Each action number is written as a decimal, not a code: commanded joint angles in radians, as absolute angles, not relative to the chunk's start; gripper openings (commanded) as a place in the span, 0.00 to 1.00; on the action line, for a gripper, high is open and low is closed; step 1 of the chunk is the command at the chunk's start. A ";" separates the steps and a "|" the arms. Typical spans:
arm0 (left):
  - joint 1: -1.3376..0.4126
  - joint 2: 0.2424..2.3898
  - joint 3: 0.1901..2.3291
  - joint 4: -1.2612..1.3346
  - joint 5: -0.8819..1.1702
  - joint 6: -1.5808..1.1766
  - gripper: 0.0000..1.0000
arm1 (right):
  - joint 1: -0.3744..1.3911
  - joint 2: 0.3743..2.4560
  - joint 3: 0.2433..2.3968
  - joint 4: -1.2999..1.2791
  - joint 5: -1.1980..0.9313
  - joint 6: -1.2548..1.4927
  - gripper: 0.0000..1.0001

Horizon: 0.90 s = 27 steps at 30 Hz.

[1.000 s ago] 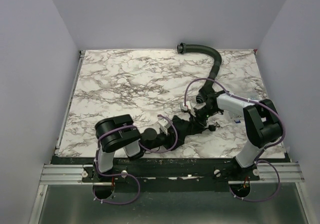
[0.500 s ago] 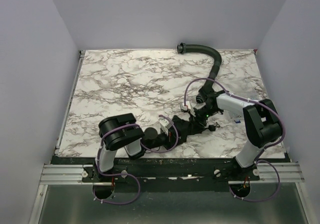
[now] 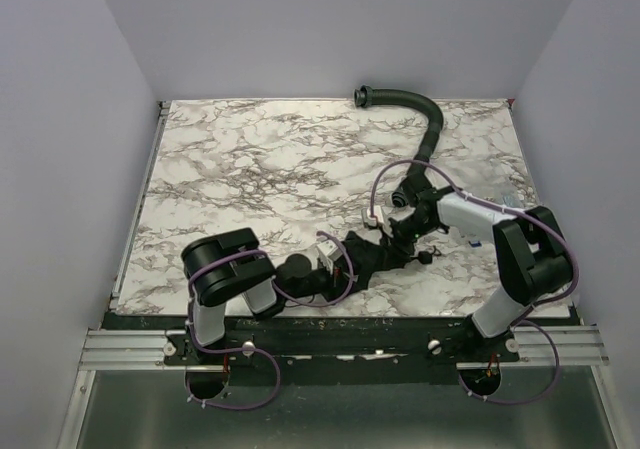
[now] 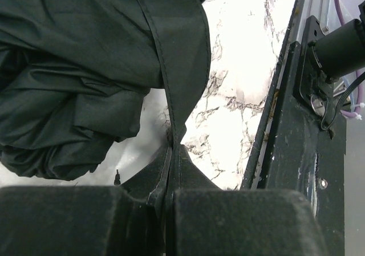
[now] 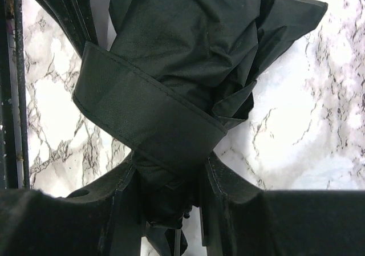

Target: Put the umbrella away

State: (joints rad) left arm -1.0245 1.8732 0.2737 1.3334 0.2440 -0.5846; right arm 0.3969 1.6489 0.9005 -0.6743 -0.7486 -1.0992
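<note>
The umbrella (image 3: 375,254) is a short black fabric bundle lying near the table's front edge, between my two grippers. In the left wrist view its crumpled canopy (image 4: 74,96) fills the upper left, and its flat strap (image 4: 182,68) runs down into my left gripper (image 4: 171,153), whose jaws are pressed together on the strap's end. In the right wrist view the strap (image 5: 148,116) wraps across the bundle (image 5: 188,39), and my right gripper (image 5: 171,182) is shut on the bundle's lower end. Seen from above, the left gripper (image 3: 335,266) is at the umbrella's left and the right gripper (image 3: 400,231) at its upper right.
A curved black ribbed hose (image 3: 425,119) lies at the back right of the marble table (image 3: 250,169). The black front rail (image 4: 296,153) runs close beside the left gripper. Grey walls enclose the table on three sides.
My left gripper has closed on the strap and its arm has drawn slightly left. The right gripper keeps its hold on the bundle; its arm has shifted a little right.
</note>
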 commanded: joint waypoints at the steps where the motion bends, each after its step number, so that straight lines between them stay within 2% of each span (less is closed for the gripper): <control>1: -1.017 1.889 0.267 1.132 0.280 -0.509 0.00 | 0.376 1.652 0.920 -0.737 -0.749 -1.100 0.02; 27: -0.921 1.868 0.229 1.218 0.288 -0.343 0.00 | 0.362 1.564 1.008 -0.908 -0.993 -1.139 0.00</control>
State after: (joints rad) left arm -0.9440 1.8603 0.2783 1.3174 0.2935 -0.4057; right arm 0.3710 1.6005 0.9592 -0.8185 -0.8413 -1.1076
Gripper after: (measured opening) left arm 0.006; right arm 0.377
